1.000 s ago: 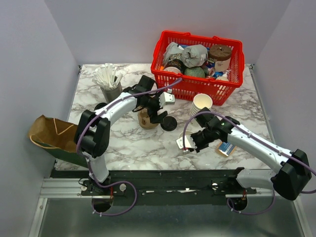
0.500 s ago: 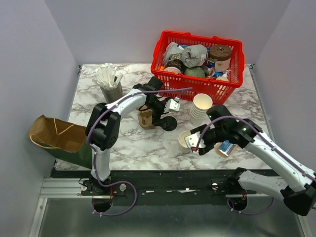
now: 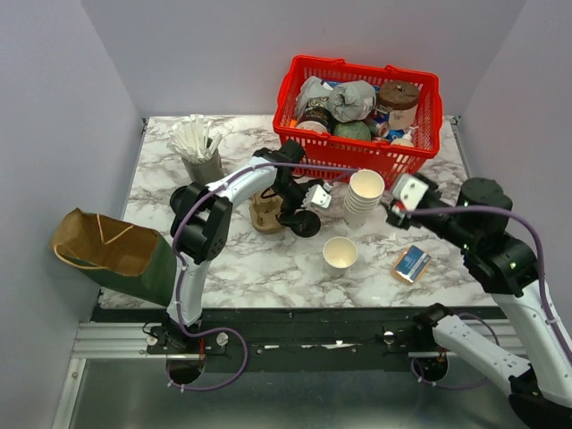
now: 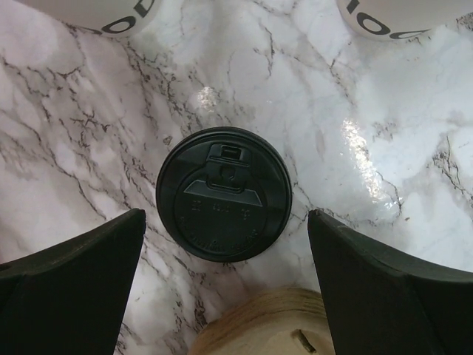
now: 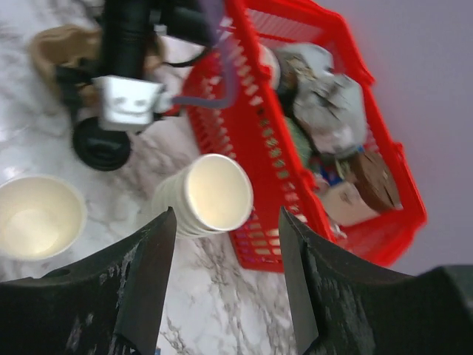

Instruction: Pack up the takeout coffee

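Observation:
A black coffee lid (image 4: 223, 194) lies flat on the marble; it also shows in the top view (image 3: 306, 223). My left gripper (image 3: 298, 207) hangs open just above it, with a finger on each side and touching nothing (image 4: 225, 216). A single white paper cup (image 3: 340, 255) stands upright and empty near the table's front. A stack of paper cups (image 3: 364, 193) stands by the basket. My right gripper (image 3: 393, 210) is open, empty and raised to the right of the stack. In the right wrist view the stack (image 5: 211, 196) sits between its fingers (image 5: 144, 288), well below them.
A brown cardboard holder (image 3: 264, 214) sits left of the lid. A red basket (image 3: 420, 156) full of items stands at the back. A small blue box (image 3: 411, 264) lies front right. A brown paper bag (image 3: 103, 246) lies at the left edge. A cup of stirrers (image 3: 198, 147) stands back left.
My right gripper has let go of the single cup, left it upright on the table, and lifted away up and to the right. My left gripper has shifted right over the lid.

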Robot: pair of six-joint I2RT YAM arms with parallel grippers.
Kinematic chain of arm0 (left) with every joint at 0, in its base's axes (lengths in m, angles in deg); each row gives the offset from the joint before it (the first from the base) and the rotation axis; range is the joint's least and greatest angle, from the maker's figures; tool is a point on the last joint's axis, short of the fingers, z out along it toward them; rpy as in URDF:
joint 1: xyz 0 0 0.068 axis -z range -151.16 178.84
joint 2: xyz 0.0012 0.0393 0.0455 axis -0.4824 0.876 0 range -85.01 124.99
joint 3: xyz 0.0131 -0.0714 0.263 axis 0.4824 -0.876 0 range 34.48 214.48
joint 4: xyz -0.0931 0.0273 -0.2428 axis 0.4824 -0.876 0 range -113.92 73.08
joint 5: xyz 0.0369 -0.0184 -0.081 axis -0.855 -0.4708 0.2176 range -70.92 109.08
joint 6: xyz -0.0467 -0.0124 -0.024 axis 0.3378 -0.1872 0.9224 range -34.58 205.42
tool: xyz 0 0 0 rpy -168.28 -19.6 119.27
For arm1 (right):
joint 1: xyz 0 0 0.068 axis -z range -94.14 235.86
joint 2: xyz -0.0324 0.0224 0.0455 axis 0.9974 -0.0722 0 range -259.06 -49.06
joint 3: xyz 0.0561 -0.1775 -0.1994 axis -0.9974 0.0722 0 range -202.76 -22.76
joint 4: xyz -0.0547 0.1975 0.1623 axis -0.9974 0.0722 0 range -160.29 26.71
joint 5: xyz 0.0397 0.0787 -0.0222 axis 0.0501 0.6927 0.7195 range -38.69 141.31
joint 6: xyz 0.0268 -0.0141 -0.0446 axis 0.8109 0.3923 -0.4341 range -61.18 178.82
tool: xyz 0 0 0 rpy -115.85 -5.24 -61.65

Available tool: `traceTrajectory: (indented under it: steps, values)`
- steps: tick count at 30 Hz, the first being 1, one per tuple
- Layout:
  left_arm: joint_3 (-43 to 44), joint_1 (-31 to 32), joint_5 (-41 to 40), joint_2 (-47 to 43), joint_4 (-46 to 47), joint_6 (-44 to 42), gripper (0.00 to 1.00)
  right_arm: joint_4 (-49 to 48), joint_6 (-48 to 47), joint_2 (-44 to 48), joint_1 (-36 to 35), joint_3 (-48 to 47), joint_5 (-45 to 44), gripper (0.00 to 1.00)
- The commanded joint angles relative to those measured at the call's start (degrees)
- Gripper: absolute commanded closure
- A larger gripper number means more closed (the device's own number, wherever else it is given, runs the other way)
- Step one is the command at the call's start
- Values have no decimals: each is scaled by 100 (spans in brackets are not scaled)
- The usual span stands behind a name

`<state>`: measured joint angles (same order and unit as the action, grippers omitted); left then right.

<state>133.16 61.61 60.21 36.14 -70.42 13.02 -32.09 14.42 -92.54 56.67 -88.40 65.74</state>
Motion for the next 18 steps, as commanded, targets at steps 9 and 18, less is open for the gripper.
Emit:
traceTrajectory:
  steps: [9, 18]
  values:
    - [47, 282, -333, 234, 31, -556, 1, -699, 1461, -371, 660, -177, -196, 33]
    - [-41, 291, -403, 313, 393, -389, 1, -603, 1505, -591, 669, -168, 103, 33]
